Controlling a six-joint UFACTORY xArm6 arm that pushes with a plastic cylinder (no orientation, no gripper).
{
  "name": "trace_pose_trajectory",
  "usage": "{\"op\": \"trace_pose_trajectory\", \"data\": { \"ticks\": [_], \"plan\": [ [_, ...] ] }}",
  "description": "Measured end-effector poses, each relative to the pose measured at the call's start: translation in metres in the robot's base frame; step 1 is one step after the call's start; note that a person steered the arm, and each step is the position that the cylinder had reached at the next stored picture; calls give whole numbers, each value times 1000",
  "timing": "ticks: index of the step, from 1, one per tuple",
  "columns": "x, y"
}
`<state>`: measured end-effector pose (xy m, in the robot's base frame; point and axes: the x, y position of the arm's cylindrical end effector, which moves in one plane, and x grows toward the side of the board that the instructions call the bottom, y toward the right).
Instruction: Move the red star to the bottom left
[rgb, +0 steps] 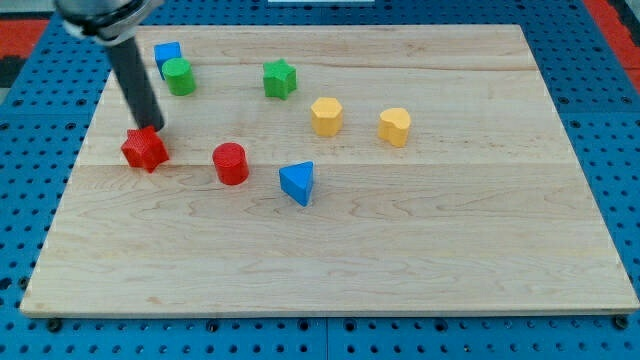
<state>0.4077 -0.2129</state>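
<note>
The red star (144, 150) lies on the wooden board (400, 250) at the view's left, a little above mid-height. My tip (155, 127) stands at the star's upper right edge, touching or almost touching it. The dark rod rises from there toward the view's top left. A red cylinder (230, 163) sits to the right of the star.
A blue cube (167, 53) and a green cylinder (180, 77) sit near the view's top left. A green star (280, 78) is at the top centre. A yellow hexagon (326, 116), a yellow heart-like block (395, 126) and a blue triangle (297, 183) lie mid-board.
</note>
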Motion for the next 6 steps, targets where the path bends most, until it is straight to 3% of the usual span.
{"op": "trace_pose_trajectory", "data": {
  "ticks": [1, 2, 3, 4, 5, 6],
  "plan": [
    [60, 9],
    [92, 5],
    [58, 25],
    [93, 51],
    [106, 19],
    [90, -8]
  ]
}}
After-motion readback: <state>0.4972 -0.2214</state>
